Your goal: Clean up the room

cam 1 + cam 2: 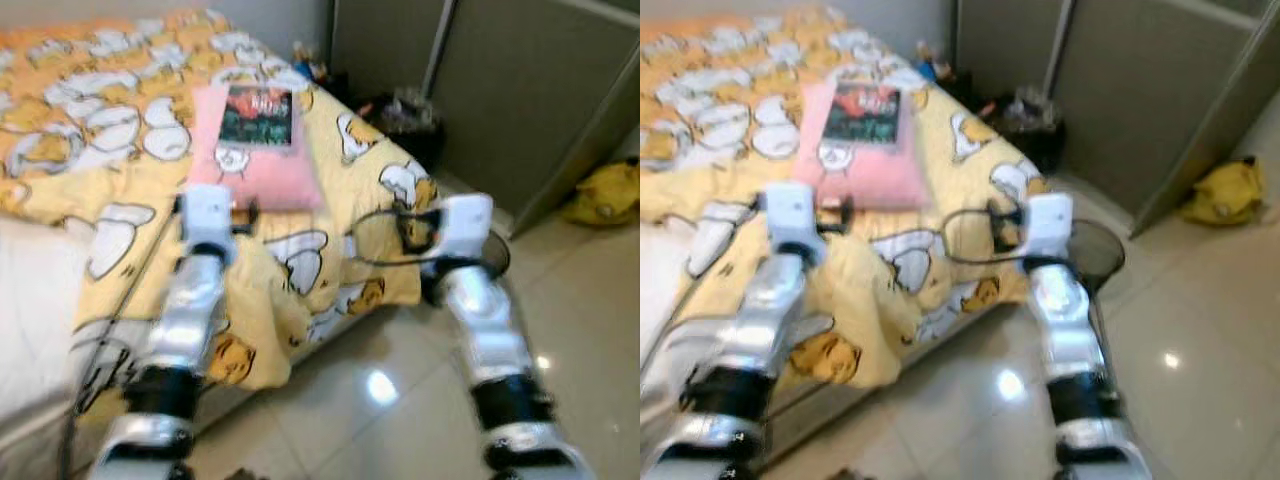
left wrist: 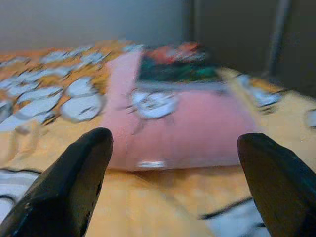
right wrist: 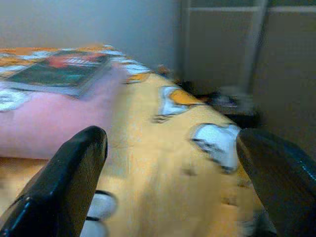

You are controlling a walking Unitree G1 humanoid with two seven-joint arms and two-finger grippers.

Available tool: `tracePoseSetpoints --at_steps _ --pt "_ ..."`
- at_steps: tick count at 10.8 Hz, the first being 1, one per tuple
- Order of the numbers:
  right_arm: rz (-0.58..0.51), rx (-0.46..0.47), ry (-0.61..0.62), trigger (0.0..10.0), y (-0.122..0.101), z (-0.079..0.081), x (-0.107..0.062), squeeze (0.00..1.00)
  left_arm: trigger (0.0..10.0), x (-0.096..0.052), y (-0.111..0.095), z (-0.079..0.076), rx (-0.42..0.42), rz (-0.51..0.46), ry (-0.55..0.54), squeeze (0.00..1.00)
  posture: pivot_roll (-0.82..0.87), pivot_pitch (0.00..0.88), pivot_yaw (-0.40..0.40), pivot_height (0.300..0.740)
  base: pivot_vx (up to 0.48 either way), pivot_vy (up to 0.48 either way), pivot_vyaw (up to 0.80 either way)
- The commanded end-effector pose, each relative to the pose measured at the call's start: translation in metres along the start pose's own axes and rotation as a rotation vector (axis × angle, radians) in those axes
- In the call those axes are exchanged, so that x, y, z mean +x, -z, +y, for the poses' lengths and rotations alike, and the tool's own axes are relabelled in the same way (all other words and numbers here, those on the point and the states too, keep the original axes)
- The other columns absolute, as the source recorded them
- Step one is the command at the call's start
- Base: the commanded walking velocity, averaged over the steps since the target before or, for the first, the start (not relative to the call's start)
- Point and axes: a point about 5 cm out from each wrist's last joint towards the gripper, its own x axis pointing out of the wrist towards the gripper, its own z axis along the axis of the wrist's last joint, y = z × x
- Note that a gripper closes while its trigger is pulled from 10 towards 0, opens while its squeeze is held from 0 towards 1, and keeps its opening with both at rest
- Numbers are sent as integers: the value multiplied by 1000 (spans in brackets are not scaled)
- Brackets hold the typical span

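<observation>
A dark-covered book (image 1: 256, 117) lies flat on a pink pillow (image 1: 255, 160), which rests on the bed (image 1: 100, 130) straight ahead of the left claw (image 2: 173, 182). The cover carries red lettering near its top, too blurred to read; the pillow shows a small cartoon print below the book. In the left wrist view the left claw's two black fingers (image 2: 69, 182) are spread wide and hold nothing, with the pillow's near edge just beyond them.

The right claw (image 3: 173, 182) is likewise wide open and empty, hovering over the yellow duck-patterned quilt (image 1: 330, 250) with the pillow and book off to one side of it and the bed's corner ahead.

The head views show what the wrist views do not: both silver arms reaching over the bed's edge, a black cable (image 1: 385, 240) looping near the right wrist, the glossy tiled floor (image 1: 400, 400), and a yellow bag (image 1: 605, 195) on the floor by grey cabinet doors (image 1: 520, 90). Dark clutter (image 1: 405, 115) sits beyond the bed's far corner; the right wrist view also catches it, blurred.
</observation>
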Motion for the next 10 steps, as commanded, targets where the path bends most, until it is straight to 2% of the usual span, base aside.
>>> tracePoseSetpoints --at_steps 1,3,4,7,8,10 --pt "13 -14 22 10000 2 -9 -3 0 10000 2 -6 -7 -9 -14 8 0 -140 25 0 740 472 0 0" --pt "16 -13 18 10000 3 -9 -3 0 10000 2 -6 -6 -8 -13 2 0 -140 25 0 740 454 0 0" --pt "24 -18 14 10000 3 -9 -3 0 10000 3 -5 -6 -5 -5 1 0 -141 19 1 740 251 412 0" --pt "49 -16 4 10000 7 -7 -3 0 10000 7 0 -7 -3 28 4 0 -143 10 0 740 0 480 -792" --pt "72 -25 -9 10000 10 -6 -3 0 10000 9 5 -9 -13 69 9 0 -143 10 0 740 0 480 -775" --pt "63 -15 -59 10000 11 3 -6 0 10000 14 0 -11 -12 55 -1 0 -146 9 1 740 0 0 -291"
